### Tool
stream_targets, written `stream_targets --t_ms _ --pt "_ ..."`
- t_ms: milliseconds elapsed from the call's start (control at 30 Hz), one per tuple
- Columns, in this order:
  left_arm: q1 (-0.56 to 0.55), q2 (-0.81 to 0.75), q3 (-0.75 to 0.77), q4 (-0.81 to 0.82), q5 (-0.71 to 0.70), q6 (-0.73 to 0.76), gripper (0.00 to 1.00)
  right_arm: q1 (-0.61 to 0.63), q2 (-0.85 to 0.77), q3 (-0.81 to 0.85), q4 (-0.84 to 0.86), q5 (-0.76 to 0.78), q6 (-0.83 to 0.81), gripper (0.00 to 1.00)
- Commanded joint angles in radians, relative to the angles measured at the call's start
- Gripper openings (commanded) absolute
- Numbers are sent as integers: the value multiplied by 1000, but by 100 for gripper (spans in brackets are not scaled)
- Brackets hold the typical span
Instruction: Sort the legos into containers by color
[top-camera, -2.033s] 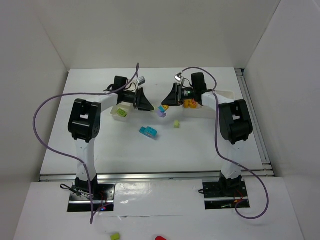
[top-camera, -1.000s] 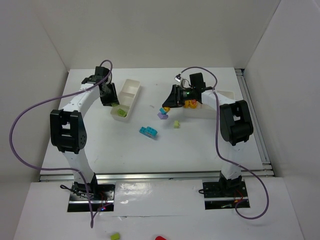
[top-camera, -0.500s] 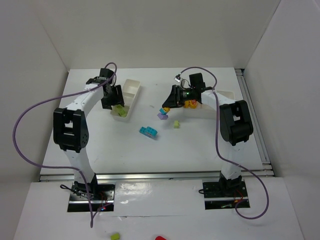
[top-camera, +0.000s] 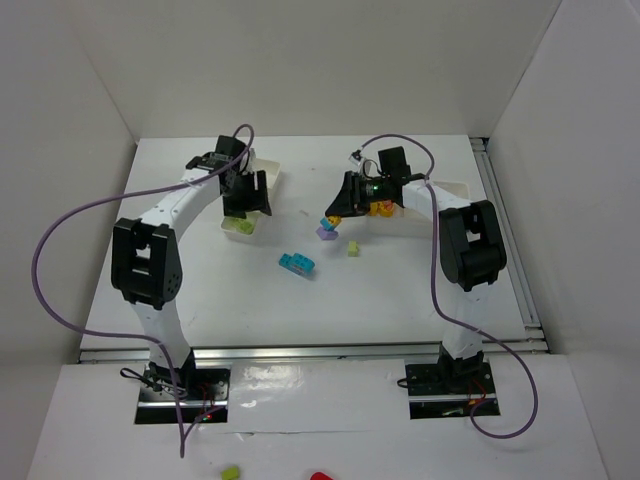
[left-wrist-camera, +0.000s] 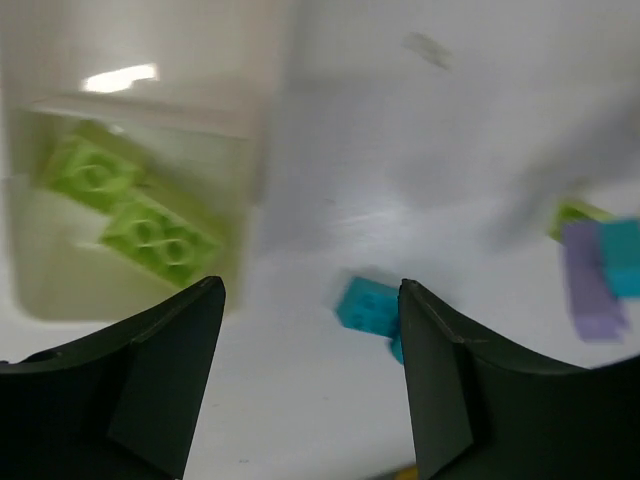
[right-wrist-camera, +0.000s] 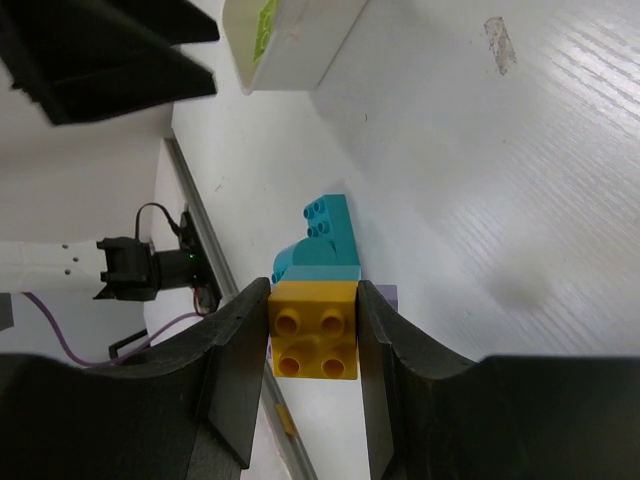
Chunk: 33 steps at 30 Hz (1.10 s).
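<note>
My left gripper (top-camera: 245, 198) hangs open and empty over the near end of the left white container (top-camera: 271, 173). Two pale green legos (left-wrist-camera: 130, 205) lie in that container's near compartment (left-wrist-camera: 60, 290). A cyan lego (top-camera: 297, 264) sits on the table and shows between the left fingers (left-wrist-camera: 368, 305). My right gripper (right-wrist-camera: 313, 300) is shut on a yellow lego (right-wrist-camera: 313, 335). That brick is stacked with a cyan piece (right-wrist-camera: 325, 245) and a purple one (right-wrist-camera: 387, 297), low over the table (top-camera: 325, 225). A small pale green lego (top-camera: 353, 248) lies nearby.
The right white container (top-camera: 455, 187) stands behind the right arm and holds orange and yellow bricks (top-camera: 380, 207). White walls close in the table on three sides. A metal rail (top-camera: 505, 230) runs along the right edge. Purple cables loop off both arms.
My left arm swung left, then partly back right, over the left container's near end and its jaws opened wide. The right arm and its stack stayed still.
</note>
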Motion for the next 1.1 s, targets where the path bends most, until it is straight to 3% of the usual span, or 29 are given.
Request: stream_targets --t_ms 0,33,133,267,533,733,933,1067 --pt "-19 -92 11 75 330 84 80 9 -70 25 -35 -1 -30 30" --pt "-19 -92 -5 99 499 98 82 9 -79 14 -35 -13 -30 30" --pt "-19 -83 -51 172 760 110 90 9 -101 -8 -35 -25 -30 30" --pt "-48 -61 -100 242 883 119 97 0 -121 -8 -26 -25 -1 30" --pt "-262 -153 -91 227 420 245 100 0 -121 84 -122 -7 68 30" --pt "-359 -162 -91 261 202 294 100 0 -121 111 -175 -7 77 30" --pt "-407 -152 -71 271 24 304 98 0 -121 101 -162 -16 86 30" --pt "-407 -161 -92 305 28 314 91 0 -121 101 -162 -16 86 30"
